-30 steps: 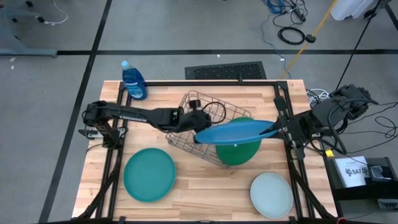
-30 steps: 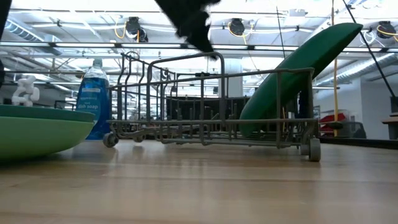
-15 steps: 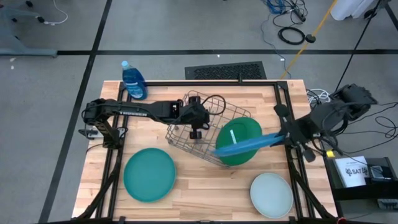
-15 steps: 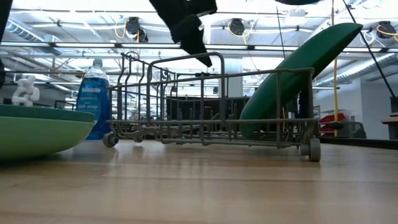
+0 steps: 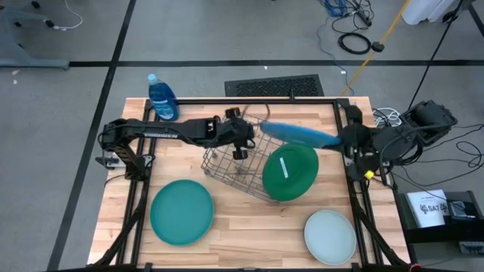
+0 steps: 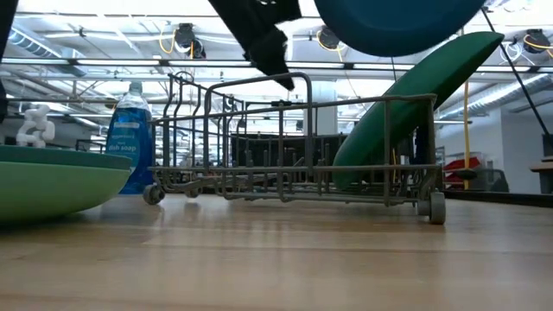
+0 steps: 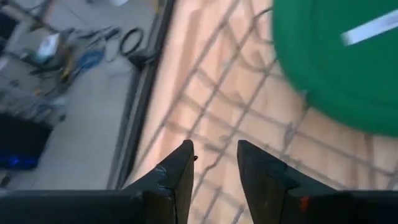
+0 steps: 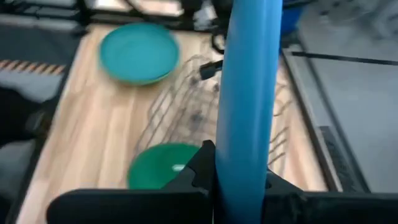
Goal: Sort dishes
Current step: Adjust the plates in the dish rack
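My right gripper [image 5: 342, 140] is shut on a bright blue plate [image 5: 299, 134], which hangs in the air over the far right part of the grey wire rack [image 5: 243, 160]; the low view shows the blue plate [image 6: 397, 19] high above the rack [image 6: 294, 138]. My left gripper [image 5: 240, 148] hovers open over the rack's middle, touching nothing; the left wrist view shows my left gripper [image 7: 214, 158] above the wires. A dark green plate [image 5: 290, 172] leans tilted against the rack's right end. A teal plate [image 5: 181, 211] and a pale mint plate [image 5: 330, 236] lie flat on the table. My right gripper pinches the blue plate's rim [image 8: 239, 155] between its two fingers [image 8: 205, 163], at the plate's right end [image 5: 331, 140]. The fingers come slanting down from the table's right side. The plate is lifted clear and tipped steeply, its broad face toward the near edge.
A blue plastic bottle [image 5: 162, 98] stands at the table's far left corner, also seen in the low view [image 6: 130, 138]. The teal plate [image 6: 52, 181] fills the low view's left. Bare wood lies between the teal and mint plates along the near edge [image 5: 257, 238].
A second ago the blue plate hung steeply tipped over the rack between both grippers. My right gripper has since drawn it away toward the table's right, then carried it toward the far edge and turned it. My left gripper moved slightly toward the far edge, without the plate.
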You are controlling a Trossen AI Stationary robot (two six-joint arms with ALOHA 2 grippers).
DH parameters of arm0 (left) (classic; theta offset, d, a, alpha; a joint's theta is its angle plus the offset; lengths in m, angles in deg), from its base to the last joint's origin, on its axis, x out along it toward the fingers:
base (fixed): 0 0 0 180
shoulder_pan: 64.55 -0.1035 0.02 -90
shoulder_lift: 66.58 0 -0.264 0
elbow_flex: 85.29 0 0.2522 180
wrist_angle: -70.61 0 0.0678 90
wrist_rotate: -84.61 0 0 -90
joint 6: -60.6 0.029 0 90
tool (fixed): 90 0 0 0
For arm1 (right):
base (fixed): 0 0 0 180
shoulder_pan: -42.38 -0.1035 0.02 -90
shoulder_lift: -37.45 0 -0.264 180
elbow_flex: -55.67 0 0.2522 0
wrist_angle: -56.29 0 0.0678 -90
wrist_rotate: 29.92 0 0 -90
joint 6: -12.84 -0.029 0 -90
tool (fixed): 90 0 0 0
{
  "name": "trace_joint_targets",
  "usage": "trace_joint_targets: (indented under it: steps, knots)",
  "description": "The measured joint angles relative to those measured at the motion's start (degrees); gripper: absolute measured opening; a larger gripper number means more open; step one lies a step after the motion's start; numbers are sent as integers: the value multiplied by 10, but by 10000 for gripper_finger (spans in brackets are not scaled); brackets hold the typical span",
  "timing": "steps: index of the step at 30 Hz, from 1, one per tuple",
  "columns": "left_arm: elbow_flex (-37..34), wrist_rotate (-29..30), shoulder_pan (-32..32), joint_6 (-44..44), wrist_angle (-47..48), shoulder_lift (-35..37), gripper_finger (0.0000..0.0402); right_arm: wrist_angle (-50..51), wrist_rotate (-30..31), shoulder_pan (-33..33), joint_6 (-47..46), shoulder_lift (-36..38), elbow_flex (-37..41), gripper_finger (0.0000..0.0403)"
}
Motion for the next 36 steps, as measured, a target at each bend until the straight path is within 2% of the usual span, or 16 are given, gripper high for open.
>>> trace_joint_targets:
  steps: [3,7,12,17,21,24,29,32,36]
  knots:
    - [0,5,3,-3,-5,29,111,-21,43,3,-19,-3,0,13]
    - [1,3,3,-4,-2,59,70,-48,91,19,-21,-14,0,13]
    - [0,5,4,-21,25,100,7,-34,92,62,-31,-32,0,13]
    - [-7,37,9,-43,66,154,3,5,94,94,-79,-45,1,13]
    - [-45,37,16,-51,51,206,2,-25,89,111,-97,-47,33,13]
    - [-90,39,20,-69,24,240,1,-84,86,123,-114,-47,73,13]
    - [-181,29,42,-75,-91,285,1,-214,59,143,-151,-48,133,13]
    - [-227,27,49,-50,-146,298,1,-279,62,151,-193,-48,159,13]
    - [-266,27,45,-44,-189,304,0,-355,96,154,-278,-51,206,13]
